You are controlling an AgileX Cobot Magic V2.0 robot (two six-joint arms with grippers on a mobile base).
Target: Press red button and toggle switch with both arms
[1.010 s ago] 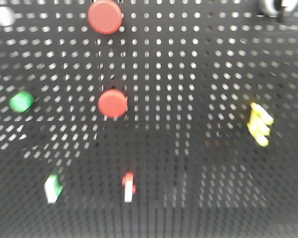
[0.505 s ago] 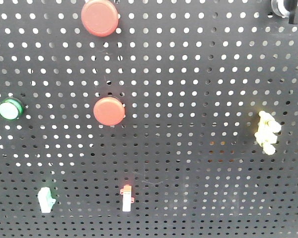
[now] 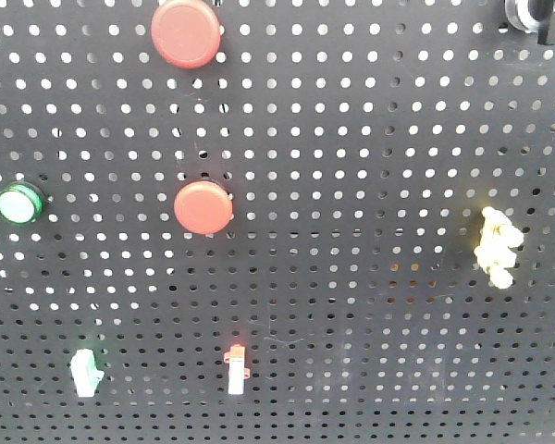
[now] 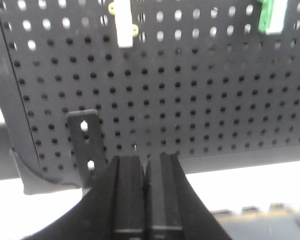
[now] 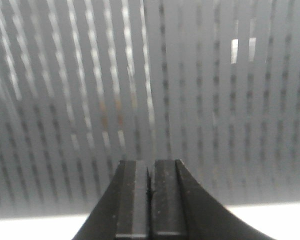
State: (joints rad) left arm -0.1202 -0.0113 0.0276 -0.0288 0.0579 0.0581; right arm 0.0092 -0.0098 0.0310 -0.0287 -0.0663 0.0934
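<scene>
In the front view a black pegboard (image 3: 370,139) fills the frame. The red button (image 3: 185,32), large and matte, sits at the top centre-left. A slightly smaller red button (image 3: 203,206) is below it. A yellow lever switch (image 3: 495,246) sticks out at the right. Neither gripper shows in the front view. My left gripper (image 4: 145,159) is shut and empty, just below the board's lower edge (image 4: 215,160). My right gripper (image 5: 150,162) is shut and empty in front of the blurred pegboard (image 5: 140,75).
A green button (image 3: 18,203) is at the left. A green-and-white rocker (image 3: 85,372) and a red-and-white rocker (image 3: 236,368) are low on the board. A black-and-silver knob (image 3: 532,14) is top right. The left wrist view shows a white switch (image 4: 124,25), a green one (image 4: 272,17) and a bracket (image 4: 87,145).
One second ago the front view was blurred and the board sat shifted and skewed. It has been sharp and still since half a second ago.
</scene>
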